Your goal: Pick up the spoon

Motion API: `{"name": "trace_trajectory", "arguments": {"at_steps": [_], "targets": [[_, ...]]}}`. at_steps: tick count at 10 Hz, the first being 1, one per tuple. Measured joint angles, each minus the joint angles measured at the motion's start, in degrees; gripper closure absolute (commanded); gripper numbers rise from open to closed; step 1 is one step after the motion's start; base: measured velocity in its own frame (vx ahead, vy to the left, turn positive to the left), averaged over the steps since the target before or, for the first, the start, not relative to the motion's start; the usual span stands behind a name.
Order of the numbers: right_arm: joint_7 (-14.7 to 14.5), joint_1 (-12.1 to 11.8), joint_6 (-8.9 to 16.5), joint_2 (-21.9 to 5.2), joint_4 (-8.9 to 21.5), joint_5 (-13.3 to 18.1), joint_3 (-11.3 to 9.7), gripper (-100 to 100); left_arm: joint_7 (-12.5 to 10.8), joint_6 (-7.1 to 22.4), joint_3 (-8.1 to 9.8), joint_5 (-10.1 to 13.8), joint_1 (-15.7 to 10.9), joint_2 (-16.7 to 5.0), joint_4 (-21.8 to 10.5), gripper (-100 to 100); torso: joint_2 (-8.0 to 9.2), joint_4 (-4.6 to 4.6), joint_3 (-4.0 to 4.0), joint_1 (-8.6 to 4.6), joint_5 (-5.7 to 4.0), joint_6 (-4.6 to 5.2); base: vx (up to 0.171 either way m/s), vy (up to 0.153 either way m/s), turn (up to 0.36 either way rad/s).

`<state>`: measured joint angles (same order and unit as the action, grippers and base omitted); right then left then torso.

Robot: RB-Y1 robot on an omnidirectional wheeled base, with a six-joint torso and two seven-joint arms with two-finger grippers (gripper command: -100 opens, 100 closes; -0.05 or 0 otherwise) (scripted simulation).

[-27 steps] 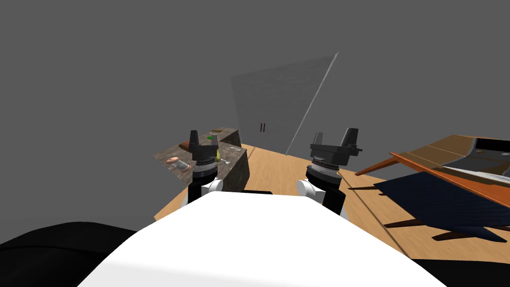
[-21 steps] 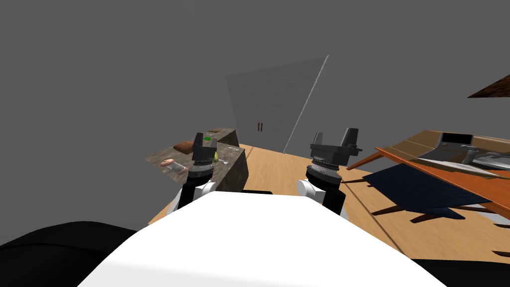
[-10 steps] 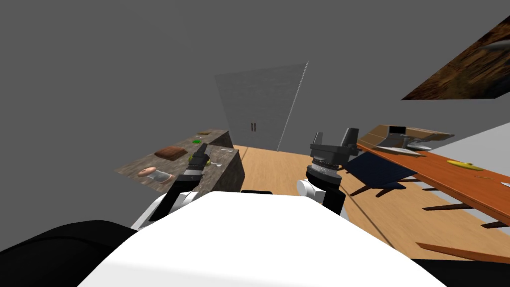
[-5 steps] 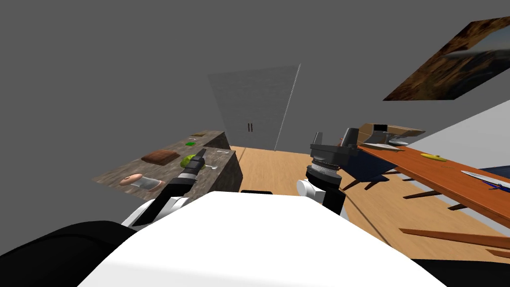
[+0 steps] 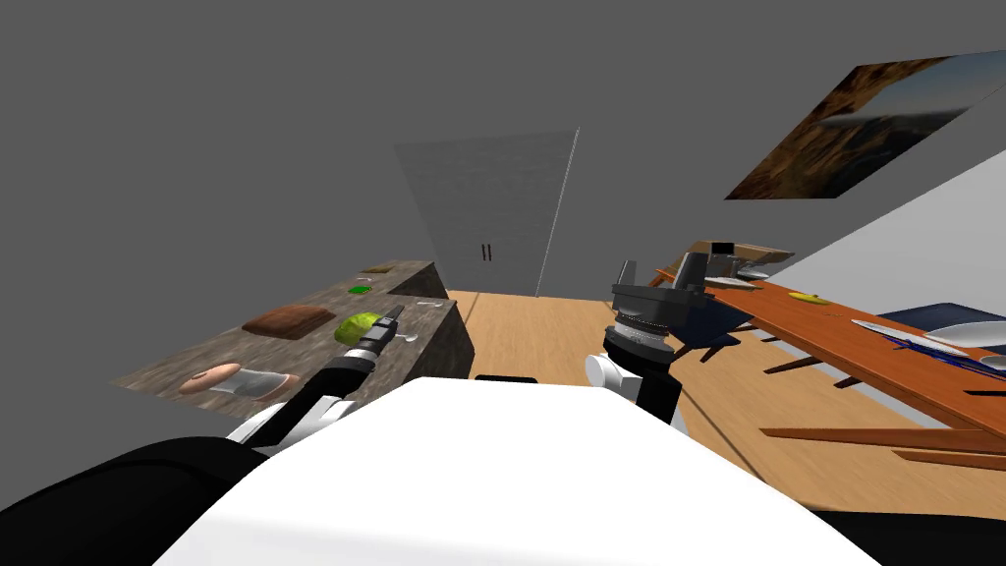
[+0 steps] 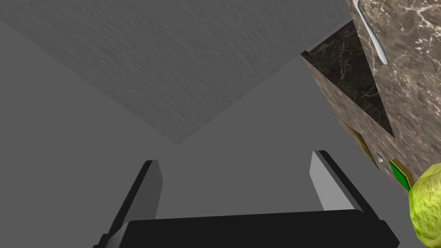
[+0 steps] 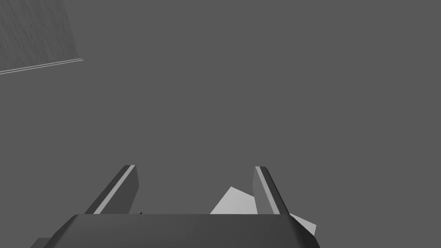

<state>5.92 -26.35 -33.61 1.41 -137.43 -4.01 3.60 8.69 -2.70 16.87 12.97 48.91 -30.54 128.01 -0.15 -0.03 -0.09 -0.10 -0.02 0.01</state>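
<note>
Nothing is grasped yet. The spoon (image 6: 371, 32) lies near the right edge of the marbled counter (image 5: 265, 349), just beside the left gripper (image 6: 234, 156), whose fingers stand wide apart and empty. Descending, closing and lifting are left. The right gripper (image 7: 194, 166) hangs open and empty.

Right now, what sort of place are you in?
Likely a kitchen-dining room: a marbled counter carrying a brown loaf and green produce, plus a long wooden table set with plates.

Counter (image 5: 295, 346) brn marbled; spoon (image 6: 369, 30) pale silver; round thing (image 5: 356, 327) yel-grn; table (image 5: 835, 339) orange.
</note>
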Motion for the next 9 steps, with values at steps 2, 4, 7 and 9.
{"name": "trace_trajectory", "arguments": {"at_steps": [2,4,7,9], "targets": [[0.0,0.0,0.0,0.0,0.0,0.0,0.0,0,-0.23,2.04,1.72,1.77,2.95,-2.63,-0.62,-100,0.01,0.0,0.01,0.03,0.0,-0.01,0.056,-0.031,-0.141],[0.0,-0.01,0.0,0.0,0.0,0.0,0.0,0,0.22,3.85,2.22,3.02,6.03,-4.49,-2.48,-100,-0.07,-0.01,-0.04,0.01,0.0,-0.03,0.067,-0.034,-0.083],[0.0,0.0,0.0,0.0,0.0,0.0,0.0,0,0.06,7.52,3.87,5.45,9.83,-8.12,-4.12,-100,-0.06,-0.01,-0.03,0.0,-0.01,-0.01,0.067,-0.034,-0.119],[0.0,-0.01,0.0,0.0,0.0,0.0,0.01,0,-0.07,10.23,4.37,7.07,11.97,-10.61,-6.1,-100,-0.13,-0.03,-0.08,-0.02,0.0,-0.03,0.071,-0.036,-0.078]]}}
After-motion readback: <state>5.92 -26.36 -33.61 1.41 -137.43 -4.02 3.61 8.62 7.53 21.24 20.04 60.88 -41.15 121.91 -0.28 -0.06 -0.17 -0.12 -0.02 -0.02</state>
